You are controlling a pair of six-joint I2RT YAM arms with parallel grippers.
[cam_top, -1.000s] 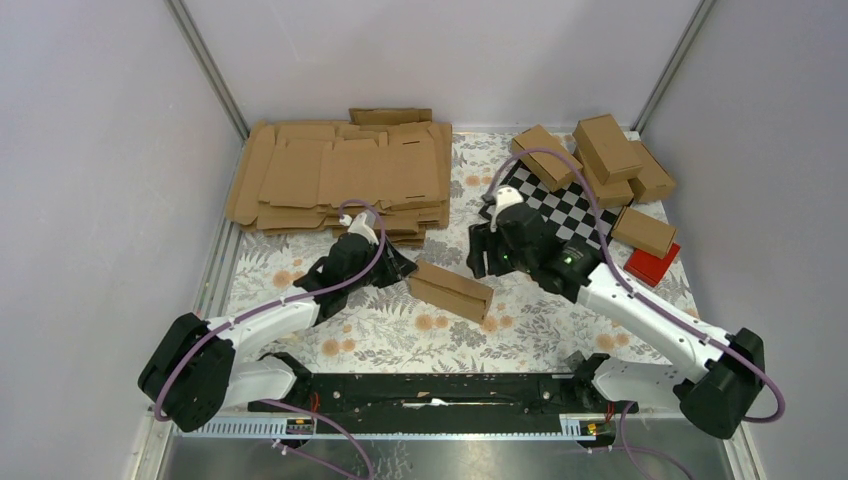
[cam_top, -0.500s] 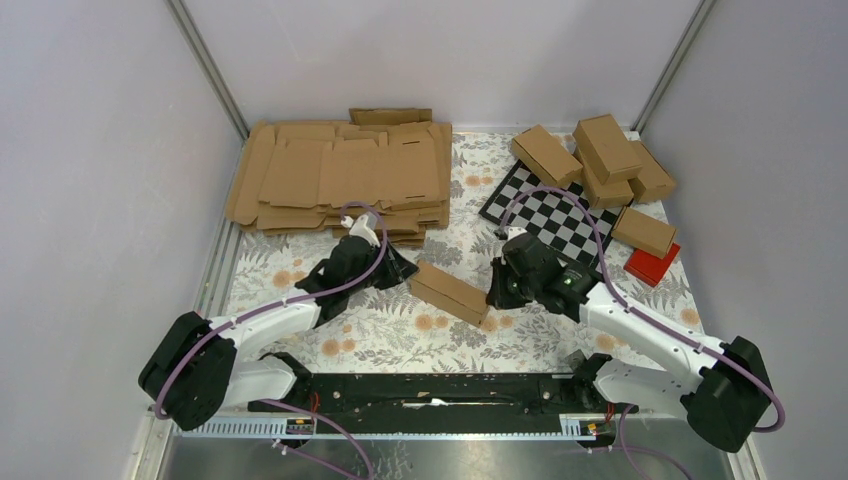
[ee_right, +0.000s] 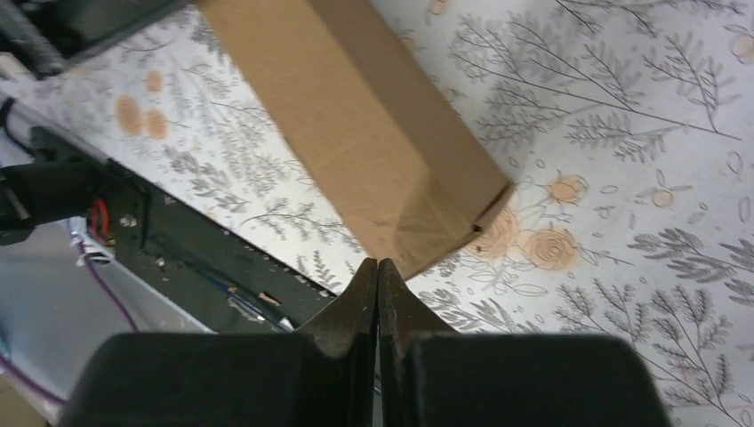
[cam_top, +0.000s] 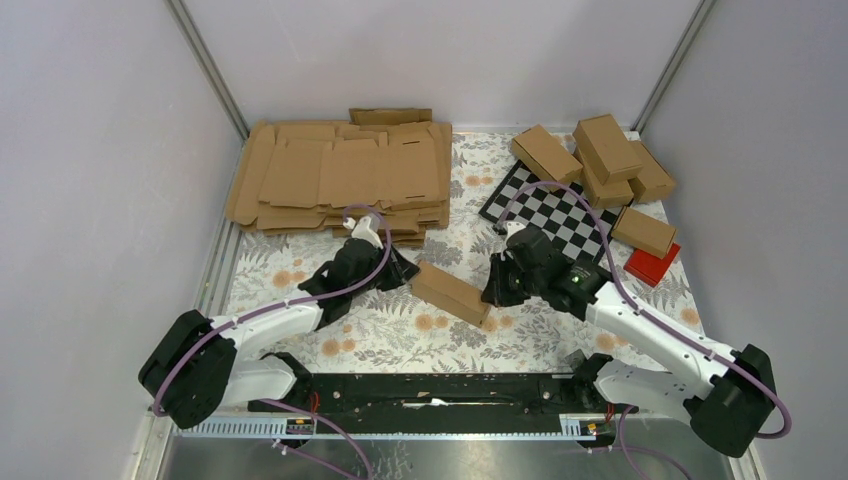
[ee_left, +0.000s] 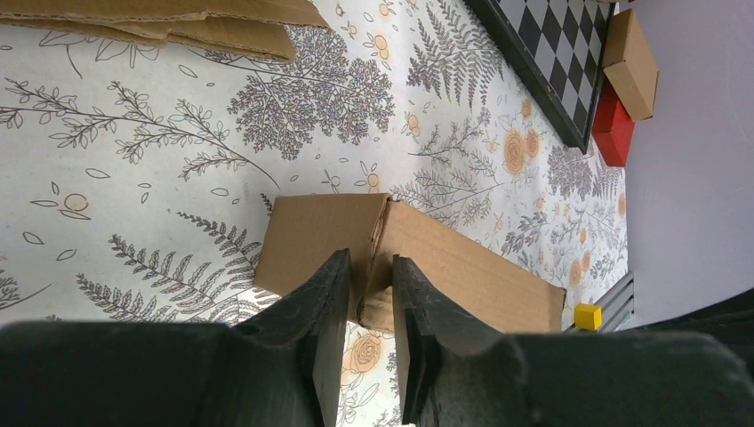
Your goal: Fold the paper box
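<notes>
Paper box (cam_top: pixel 452 293) lies closed up on the flowered desk (cam_top: pixel 331 339), near the middle, slanting from far left down to near right between my two arms. It sits flat on one long side, plain brown, with its lid flap down.

My left pincer (ee_left: pixel 369 260) is at the far-left end of the paper box. Its two fingers (ee_left: pixel 324 294) stand narrowly apart with the folded edge of that end between them, so I am pinching the cardboard there. In the left wrist view the end face shows left of the fold and the long face runs away to the right.

My right pincer (ee_right: pixel 378 264) is pressed together with nothing between the fingers. Its tips sit at the near-right end of the box, right against the lower corner; I cannot tell whether they touch it.

Behind my left arm, a stack of flat cardboard sheets (cam_top: pixel 340 175) lies at the far left of the desk. On the far right, a checkerboard (cam_top: pixel 560 212) lies flat, with several folded boxes (cam_top: pixel 606 148) piled by it and a small red box (cam_top: pixel 652 266) at the right edge, well apart from the box I hold.
</notes>
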